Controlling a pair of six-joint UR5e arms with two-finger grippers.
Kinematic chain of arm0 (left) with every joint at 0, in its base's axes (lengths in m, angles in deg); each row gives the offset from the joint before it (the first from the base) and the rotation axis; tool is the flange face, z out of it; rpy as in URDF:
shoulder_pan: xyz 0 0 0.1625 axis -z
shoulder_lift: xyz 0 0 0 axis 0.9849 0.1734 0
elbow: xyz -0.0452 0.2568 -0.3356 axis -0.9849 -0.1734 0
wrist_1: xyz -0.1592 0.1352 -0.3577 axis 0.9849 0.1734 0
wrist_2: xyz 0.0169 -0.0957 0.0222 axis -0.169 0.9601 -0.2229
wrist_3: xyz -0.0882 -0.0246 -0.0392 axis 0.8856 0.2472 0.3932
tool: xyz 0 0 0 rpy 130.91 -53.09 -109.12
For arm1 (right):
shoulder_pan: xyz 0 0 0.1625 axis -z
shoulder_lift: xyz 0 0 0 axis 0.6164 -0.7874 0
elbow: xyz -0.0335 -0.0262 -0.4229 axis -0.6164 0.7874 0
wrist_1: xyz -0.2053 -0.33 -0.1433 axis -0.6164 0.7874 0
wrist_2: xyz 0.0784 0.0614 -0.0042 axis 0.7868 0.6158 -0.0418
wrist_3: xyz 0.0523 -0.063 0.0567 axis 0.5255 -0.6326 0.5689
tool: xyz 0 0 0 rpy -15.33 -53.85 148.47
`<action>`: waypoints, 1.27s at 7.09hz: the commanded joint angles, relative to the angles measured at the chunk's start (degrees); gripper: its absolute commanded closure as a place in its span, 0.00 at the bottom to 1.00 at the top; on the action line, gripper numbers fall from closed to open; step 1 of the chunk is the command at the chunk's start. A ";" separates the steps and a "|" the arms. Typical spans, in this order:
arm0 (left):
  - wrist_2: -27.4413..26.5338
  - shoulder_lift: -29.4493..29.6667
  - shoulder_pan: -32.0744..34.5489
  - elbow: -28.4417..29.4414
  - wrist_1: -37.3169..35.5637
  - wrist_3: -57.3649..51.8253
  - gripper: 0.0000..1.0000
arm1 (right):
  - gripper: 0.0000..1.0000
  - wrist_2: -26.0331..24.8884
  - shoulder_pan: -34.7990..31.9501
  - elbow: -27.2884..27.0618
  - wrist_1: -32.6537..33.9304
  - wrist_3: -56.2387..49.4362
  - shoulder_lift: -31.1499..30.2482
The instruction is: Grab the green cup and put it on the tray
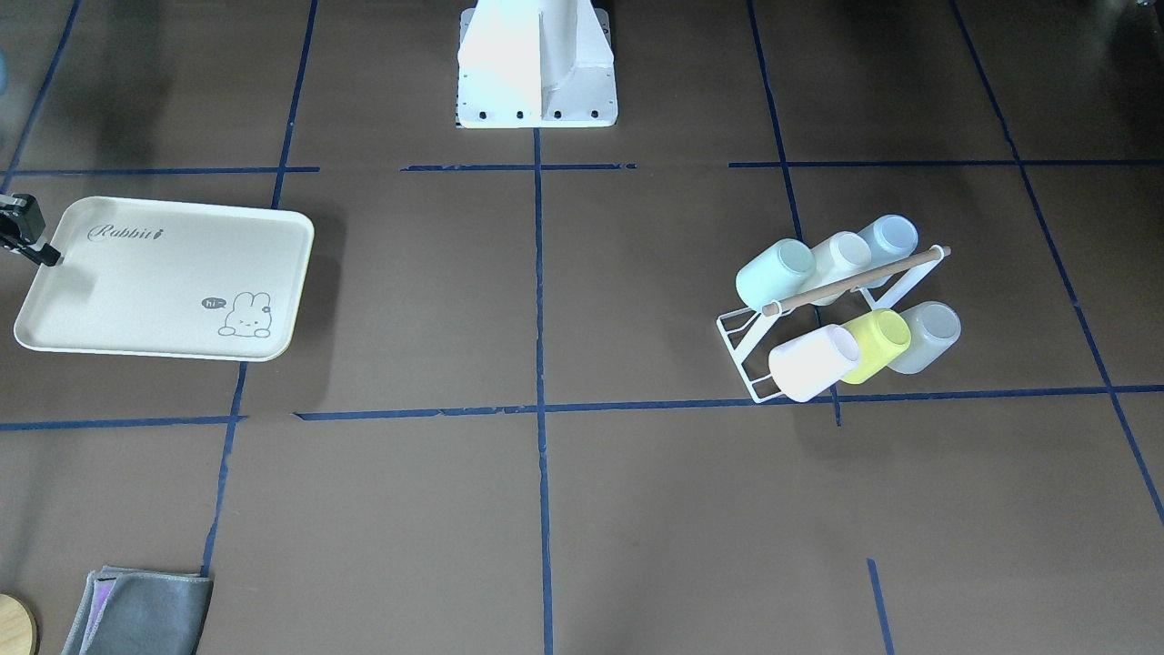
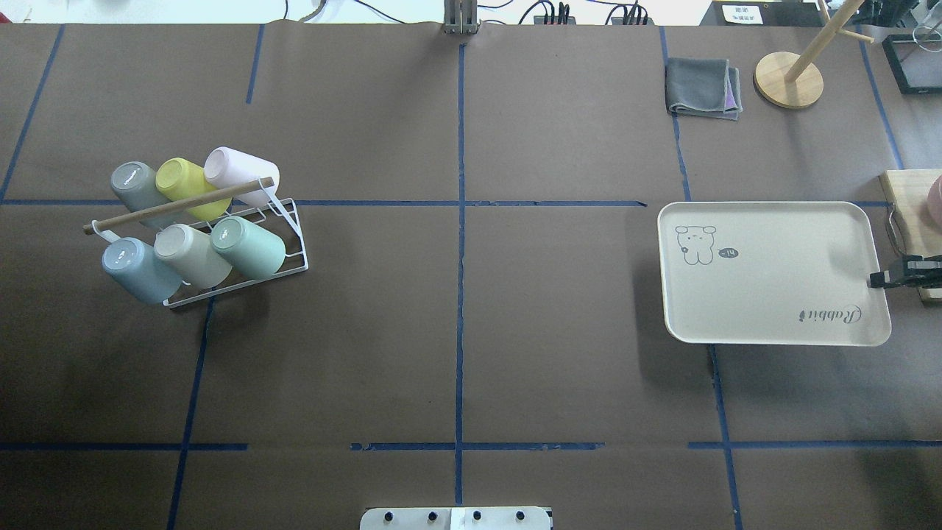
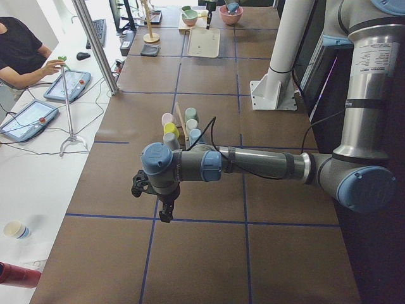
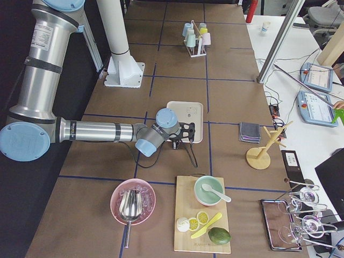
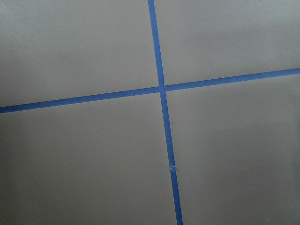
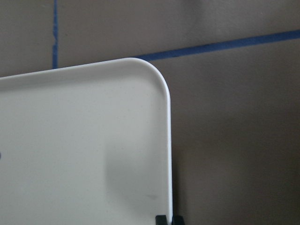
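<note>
Resting on the rack, green cup (image 2: 249, 247) well apart from tray (image 2: 773, 302)

The green cup lies tilted on a white wire rack (image 2: 297, 243) on the robot's left side of the bench (image 2: 471, 331). It is the end cup of its row, touching a cream cup (image 2: 193, 255). The tray is held up off the table on the right side. The right hand (image 2: 877, 280) is clenched on the tray's outer rim, fingertips straddling it. The left hand (image 3: 166, 217) hangs above the bench beyond the rack; I cannot tell whether it is released or clenched.

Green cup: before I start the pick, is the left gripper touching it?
Apart. The left side view shows the left gripper hanging over bare table, clearly short of the green cup.
</note>
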 commanded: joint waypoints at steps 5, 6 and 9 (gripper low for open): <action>0.00 0.00 0.00 -0.44 0.00 0.09 0.00 | 1.00 -11.58 20.92 -1.42 10.16 17.61 24.24; 0.00 0.00 0.00 -0.35 0.00 0.09 0.00 | 1.00 -16.86 26.38 -1.25 10.87 18.57 26.27; 0.00 -0.09 0.09 -0.26 -0.09 0.00 0.00 | 1.00 -26.03 35.82 0.68 19.75 21.75 33.14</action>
